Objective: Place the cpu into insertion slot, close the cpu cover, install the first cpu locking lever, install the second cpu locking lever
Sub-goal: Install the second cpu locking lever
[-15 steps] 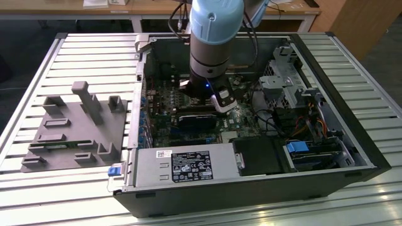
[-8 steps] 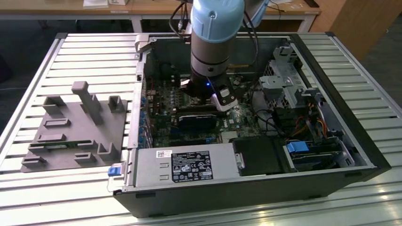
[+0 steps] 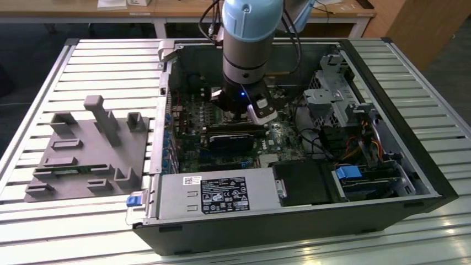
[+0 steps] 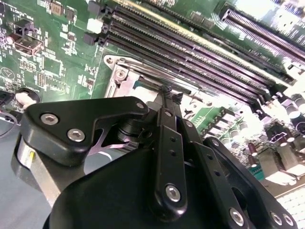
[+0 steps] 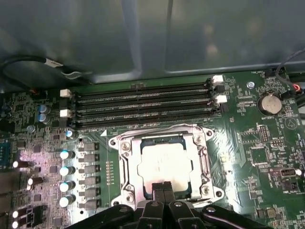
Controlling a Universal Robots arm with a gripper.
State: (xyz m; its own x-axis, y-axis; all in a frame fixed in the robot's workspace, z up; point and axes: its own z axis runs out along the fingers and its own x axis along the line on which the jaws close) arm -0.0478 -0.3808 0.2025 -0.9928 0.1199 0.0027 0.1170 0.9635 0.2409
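One step looked finished: the pale silver square cpu [image 5: 164, 164] lay seated in the dark-framed square insertion slot [image 5: 125, 176], with the thin silver metal cpu cover [image 5: 198, 143] apparently folded down around it. The black gripper [image 5: 163, 187] hung over the chip's near edge, its fingertips [image 5: 157, 190] pressed together and holding nothing. The levers' state I could not tell.

Lab or workshop bench: open computer case [image 3: 294, 165] on slatted metal table [image 3: 103, 61], grey fixture block [image 3: 85, 149] at 9 o'clock, wooden desks [image 3: 184, 10] at 12 o'clock.

Green motherboard [image 5: 248, 143]: pale silver square cpu [image 5: 164, 164] seated under silver metal cpu cover [image 5: 164, 138]; black claw [image 5: 163, 187], fingertips together, at cover's edge; four black memory slots [image 5: 143, 102] beside.
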